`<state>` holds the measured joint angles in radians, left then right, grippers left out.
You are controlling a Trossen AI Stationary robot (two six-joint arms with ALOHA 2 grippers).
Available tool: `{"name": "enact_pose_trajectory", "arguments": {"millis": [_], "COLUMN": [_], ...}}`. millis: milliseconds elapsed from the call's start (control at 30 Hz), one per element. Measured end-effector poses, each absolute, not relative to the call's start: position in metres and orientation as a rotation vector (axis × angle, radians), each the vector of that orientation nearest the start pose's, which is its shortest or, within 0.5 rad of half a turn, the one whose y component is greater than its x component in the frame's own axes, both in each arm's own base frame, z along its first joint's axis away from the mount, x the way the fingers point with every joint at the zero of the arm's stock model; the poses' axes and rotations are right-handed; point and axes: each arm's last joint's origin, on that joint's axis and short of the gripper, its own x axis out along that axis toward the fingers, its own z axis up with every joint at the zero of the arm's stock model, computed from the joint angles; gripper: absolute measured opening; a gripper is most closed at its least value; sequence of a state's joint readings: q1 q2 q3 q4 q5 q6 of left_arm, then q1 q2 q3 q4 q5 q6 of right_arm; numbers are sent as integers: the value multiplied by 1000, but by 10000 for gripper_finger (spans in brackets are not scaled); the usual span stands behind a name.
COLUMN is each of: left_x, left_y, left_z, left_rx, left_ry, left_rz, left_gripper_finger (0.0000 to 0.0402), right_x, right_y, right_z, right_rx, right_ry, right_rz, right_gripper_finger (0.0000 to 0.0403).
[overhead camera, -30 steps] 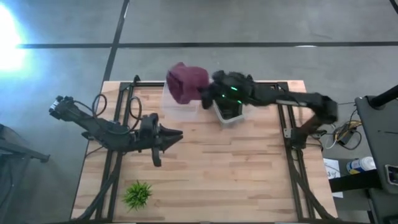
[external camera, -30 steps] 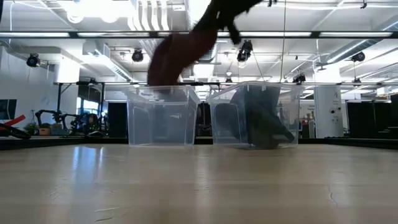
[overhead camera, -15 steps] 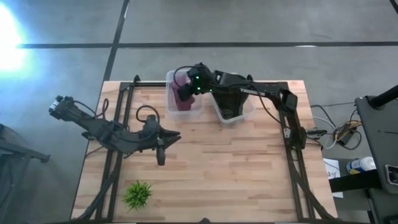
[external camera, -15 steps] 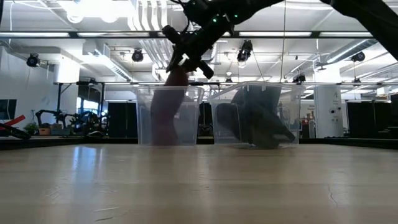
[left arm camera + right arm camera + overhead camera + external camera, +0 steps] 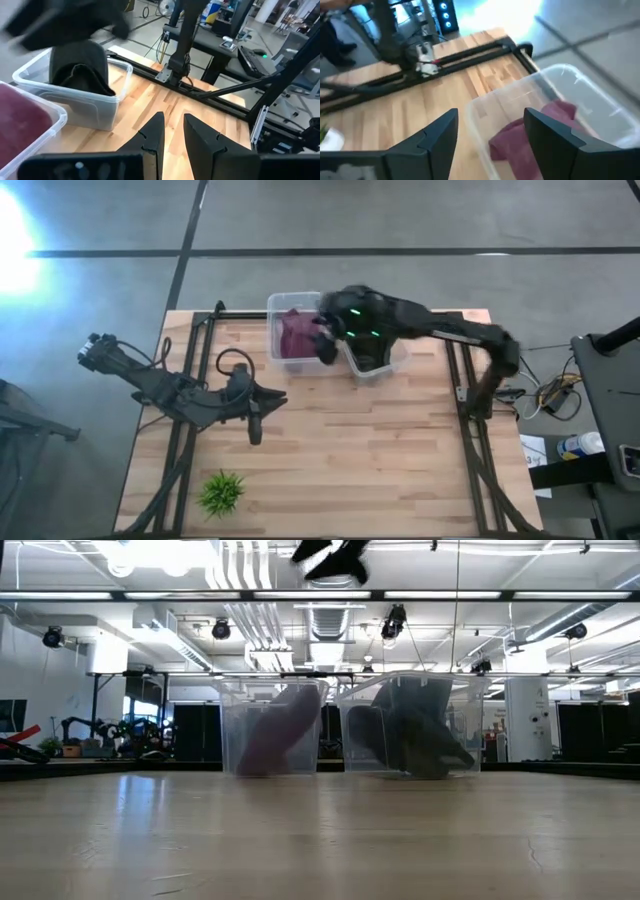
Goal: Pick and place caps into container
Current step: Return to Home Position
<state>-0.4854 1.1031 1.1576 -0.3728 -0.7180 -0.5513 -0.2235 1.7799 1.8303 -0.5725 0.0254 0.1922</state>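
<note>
A maroon cap [image 5: 296, 335] lies inside the left clear tub [image 5: 275, 305] at the table's far middle, slumped against the tub's wall [image 5: 272, 735]. A dark olive-grey cap [image 5: 410, 735] sits in the right clear tub [image 5: 400, 362]. My right gripper [image 5: 490, 145] hovers open above the right edge of the left tub [image 5: 323, 342], high up, with nothing between its fingers. My left gripper [image 5: 283, 395] is shut and holds nothing, high over the table's left middle, pointing toward the tubs [image 5: 172, 132].
A small green spiky plant [image 5: 222, 492] stands near the table's front left. Bare wooden tabletop [image 5: 380, 460] stretches between the tubs and the front edge. My right arm [image 5: 450, 330] reaches across above the right tub.
My right gripper has carried the maroon cap down into the left tub, opened and let go of it, then risen and drawn back a little toward the table's right. The cap, held above the tub before, now lies inside it.
</note>
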Motion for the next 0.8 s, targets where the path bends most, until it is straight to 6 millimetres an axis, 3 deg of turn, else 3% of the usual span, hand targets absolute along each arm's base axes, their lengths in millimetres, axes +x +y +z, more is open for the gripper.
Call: {"name": "enact_pose_trajectory", "arguments": {"millis": [167, 367, 467, 533, 633, 800], "left_x": [209, 209, 210, 211, 213, 227], "left_y": [-87, -87, -86, -85, -83, -74], "left_z": [382, 382, 382, 382, 382, 378], "left_rx": [-367, -392, -366, -367, -386, -451], "left_ry": [197, 191, 198, 195, 219, 270], "left_rz": [341, 349, 349, 356, 298, 57], "left_gripper_finger": [67, 67, 67, 67, 67, 67], "right_x": [324, 246, 203, 180, 157, 149], "right_y": [-41, 4, 11, 14, 20, 36], "right_z": [411, 400, 390, 380, 369, 352], "right_rx": [66, 120, 171, 331, 410, 422], "right_ry": [433, 330, 347, 324, 292, 105], "right_rz": [-369, -633, -643, -642, -487, 95], "right_gripper_finger": [228, 228, 228, 228, 228, 228]}}
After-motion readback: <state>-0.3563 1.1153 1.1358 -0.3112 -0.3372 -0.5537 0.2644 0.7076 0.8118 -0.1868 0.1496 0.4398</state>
